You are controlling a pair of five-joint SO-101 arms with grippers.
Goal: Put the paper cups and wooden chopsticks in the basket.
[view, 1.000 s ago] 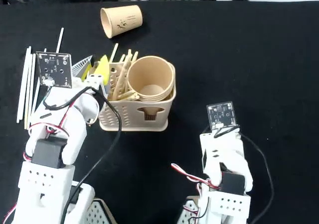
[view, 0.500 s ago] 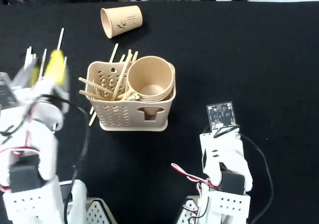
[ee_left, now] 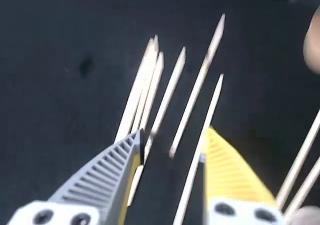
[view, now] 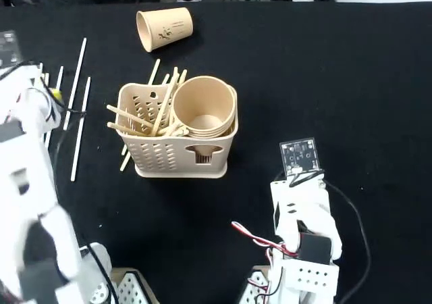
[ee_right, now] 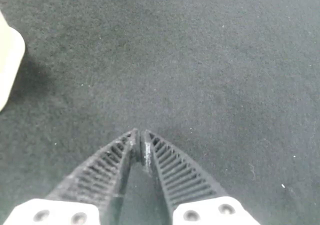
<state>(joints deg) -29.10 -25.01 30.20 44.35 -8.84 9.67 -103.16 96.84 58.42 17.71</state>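
Note:
The beige basket [view: 177,145] stands mid-table with nested paper cups [view: 204,108] and several wooden chopsticks [view: 145,115] in it. Another paper cup [view: 164,27] lies on its side at the far edge. Several loose chopsticks [view: 75,101] lie left of the basket. My left arm [view: 27,135] is at the table's left edge. Its gripper [ee_left: 173,135] hangs open just above the loose chopsticks [ee_left: 200,85], holding nothing. My right gripper [ee_right: 140,137] is shut and empty over bare cloth, right of the basket; its arm [view: 302,203] sits near the front.
Black cloth [view: 337,74] covers the table, with free room to the right and behind the basket. One chopstick [view: 124,161] lies against the basket's front left corner. A corner of the basket [ee_right: 7,60] shows in the right wrist view.
My left arm swung from the basket's left side out to the loose chopsticks at the left. The same chopsticks still lie in the basket. The right arm kept still.

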